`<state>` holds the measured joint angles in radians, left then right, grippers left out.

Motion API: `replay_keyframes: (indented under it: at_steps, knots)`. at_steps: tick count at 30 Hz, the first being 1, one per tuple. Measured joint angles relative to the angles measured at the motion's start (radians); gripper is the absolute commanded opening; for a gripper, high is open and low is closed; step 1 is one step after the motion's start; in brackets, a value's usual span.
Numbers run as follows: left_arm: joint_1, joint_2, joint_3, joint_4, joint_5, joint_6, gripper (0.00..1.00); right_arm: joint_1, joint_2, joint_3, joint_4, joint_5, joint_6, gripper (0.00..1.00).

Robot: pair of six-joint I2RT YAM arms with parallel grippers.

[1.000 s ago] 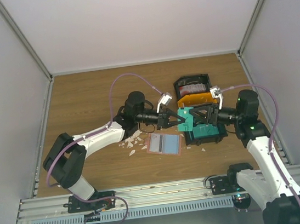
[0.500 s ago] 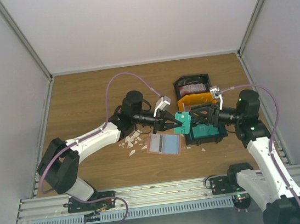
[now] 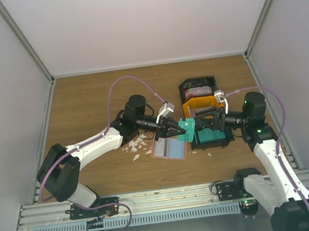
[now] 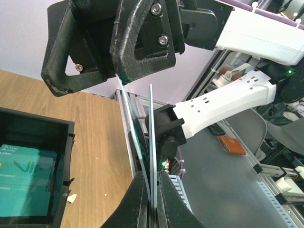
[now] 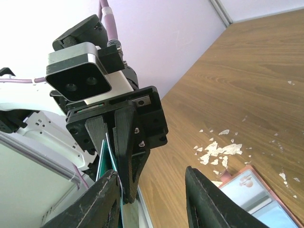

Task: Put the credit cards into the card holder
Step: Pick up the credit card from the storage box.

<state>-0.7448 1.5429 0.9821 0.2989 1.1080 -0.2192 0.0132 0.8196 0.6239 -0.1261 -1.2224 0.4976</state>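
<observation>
My left gripper (image 3: 178, 129) is shut on two teal credit cards (image 3: 187, 128), held on edge above the table. In the left wrist view they run up from its fingertips (image 4: 153, 175) as thin cards (image 4: 151, 123) that splay apart. My right gripper (image 3: 198, 124) faces it from the right, open; one right finger (image 5: 107, 199) lies against the teal cards (image 5: 101, 164), the other finger (image 5: 204, 199) stands well clear. The card holder (image 3: 170, 147) lies open on the table below, pale blue inside, and its corner shows as the holder (image 5: 254, 192) in the right wrist view.
A black bin (image 3: 213, 137) with more teal cards sits under the right gripper, also seen as the bin (image 4: 28, 166). An orange bin (image 3: 201, 104) and a black bin (image 3: 198, 90) with red-and-white cards stand behind. White scraps (image 3: 137, 146) lie left of the holder.
The left gripper has drawn the teal cards slightly left and nearer, toward the holder. The right gripper's fingers have narrowed a little and stay open.
</observation>
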Motion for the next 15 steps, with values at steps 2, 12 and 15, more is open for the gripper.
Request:
replay_keyframes:
  at_steps: [2,12,15]
  knots:
    - [0.000,-0.004,-0.003,-0.005,0.003,0.011,0.00,0.001,0.000,0.000,0.000,-0.011,0.000,0.38]
    - [0.000,-0.005,-0.004,0.037,0.002,-0.138,0.00,0.001,-0.012,-0.010,0.008,-0.017,-0.011,0.33]
    - [0.000,-0.005,-0.003,0.057,0.002,-0.212,0.00,0.003,-0.017,-0.017,0.014,-0.017,-0.010,0.31]
